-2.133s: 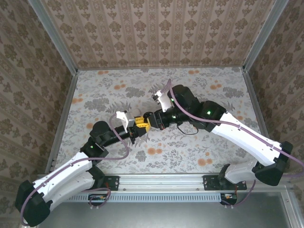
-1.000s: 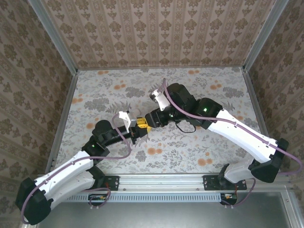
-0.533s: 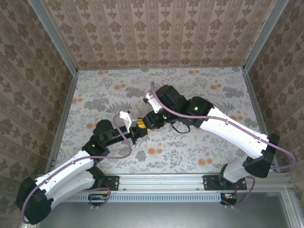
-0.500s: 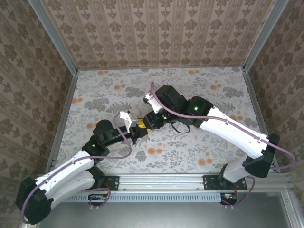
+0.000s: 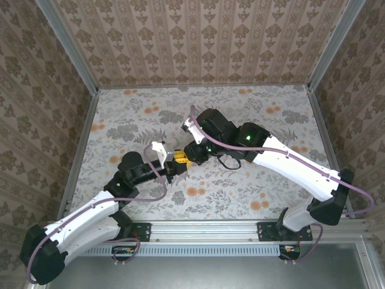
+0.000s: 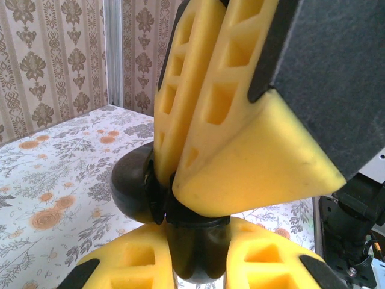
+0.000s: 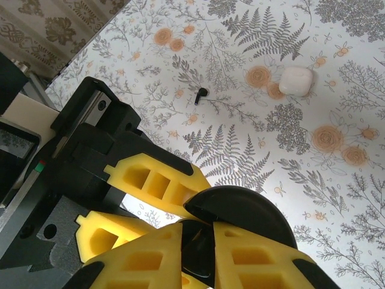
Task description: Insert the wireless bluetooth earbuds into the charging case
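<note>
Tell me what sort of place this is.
Probably a small enclosed robot test cell, not a home: the left arm and right arm bolted to a metal rail, a floral-print table, and patterned paper walls held in an aluminium frame.

Bright, even, diffuse light; shadows soft, faint.

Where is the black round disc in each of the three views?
Top external: the black disc is over the middle of the table, between the left gripper and the right gripper.
Left wrist: the disc is low and centre-left, among the yellow fingers.
Right wrist: the disc is at bottom centre, just above that gripper's own fingers.
Shared landmark: both pairs of yellow fingers closed on it.
</note>
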`<state>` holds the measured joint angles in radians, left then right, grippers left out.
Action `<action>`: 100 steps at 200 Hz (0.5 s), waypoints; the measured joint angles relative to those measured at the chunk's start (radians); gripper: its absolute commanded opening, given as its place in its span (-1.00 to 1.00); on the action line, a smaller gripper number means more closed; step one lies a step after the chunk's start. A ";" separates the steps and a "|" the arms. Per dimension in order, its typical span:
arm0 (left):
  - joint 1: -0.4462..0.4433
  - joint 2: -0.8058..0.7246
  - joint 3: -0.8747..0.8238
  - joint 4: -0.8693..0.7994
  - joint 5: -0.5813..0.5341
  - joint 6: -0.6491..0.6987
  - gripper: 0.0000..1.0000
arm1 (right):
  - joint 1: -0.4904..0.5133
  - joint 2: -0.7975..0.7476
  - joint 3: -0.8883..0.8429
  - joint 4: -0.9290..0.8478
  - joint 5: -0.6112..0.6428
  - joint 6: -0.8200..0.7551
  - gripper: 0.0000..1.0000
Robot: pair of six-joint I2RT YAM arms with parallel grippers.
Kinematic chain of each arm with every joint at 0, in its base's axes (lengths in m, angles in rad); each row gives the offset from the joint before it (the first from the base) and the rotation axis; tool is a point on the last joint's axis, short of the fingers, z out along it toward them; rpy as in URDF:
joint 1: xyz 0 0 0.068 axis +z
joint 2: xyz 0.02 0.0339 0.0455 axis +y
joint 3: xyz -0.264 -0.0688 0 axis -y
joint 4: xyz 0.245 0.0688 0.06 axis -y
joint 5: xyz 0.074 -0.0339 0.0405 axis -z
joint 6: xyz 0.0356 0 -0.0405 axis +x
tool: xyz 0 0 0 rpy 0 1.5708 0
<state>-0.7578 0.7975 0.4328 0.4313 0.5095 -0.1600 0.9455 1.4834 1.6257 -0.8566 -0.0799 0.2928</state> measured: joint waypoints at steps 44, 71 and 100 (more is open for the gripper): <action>0.000 -0.001 0.000 0.004 0.000 0.000 -1.00 | 0.001 0.000 0.026 -0.009 0.022 0.001 -0.75; 0.002 -0.001 0.000 0.004 0.000 0.000 -1.00 | 0.002 -0.002 0.046 -0.009 0.039 0.001 -0.75; 0.002 -0.001 0.000 0.004 0.000 0.004 -1.00 | 0.002 -0.003 0.058 -0.009 0.058 0.002 -0.77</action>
<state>-0.7559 0.7963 0.4328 0.4351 0.5091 -0.1562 0.9470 1.4803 1.6840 -0.8658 -0.0216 0.2951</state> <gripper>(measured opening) 0.173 0.118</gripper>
